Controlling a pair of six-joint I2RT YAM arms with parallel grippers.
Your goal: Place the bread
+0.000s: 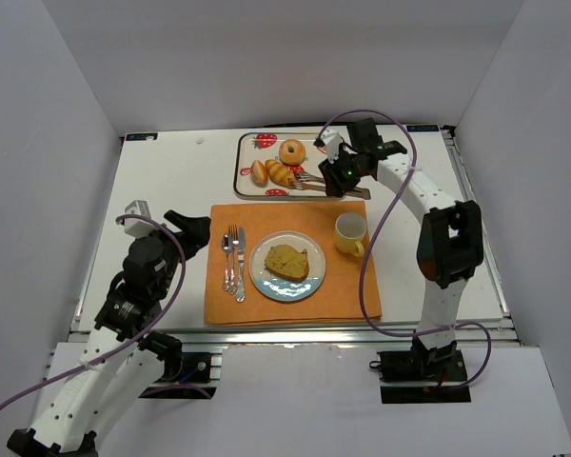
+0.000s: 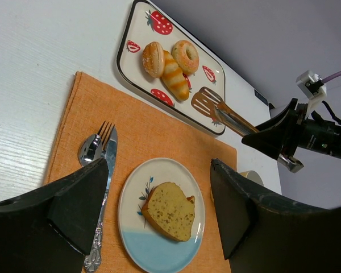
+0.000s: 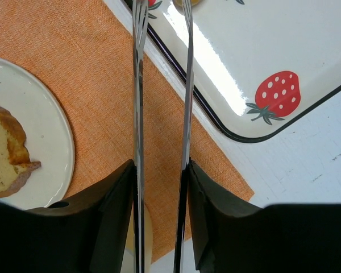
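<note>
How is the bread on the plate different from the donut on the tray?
The bread is a flat slice with no hole; the donut is a ring. The bread lies alone on the round plate; the donut sits beside other pastries on the strawberry tray. The bread looks bigger than the donut. Both are golden-brown baked things.

I see bare tabletop (image 1: pixel 162 181) left of the placemat (image 1: pixel 266 309); clear approach there. Cutlery (image 1: pixel 233 262) flanks the plate (image 1: pixel 284 288) on the left, mug (image 1: pixel 350 233) just beside it on the right. Tongs (image 1: pixel 309 179) clamped in the right gripper (image 1: pixel 335 181) reach over the tray's (image 1: pixel 246 152) near edge
</note>
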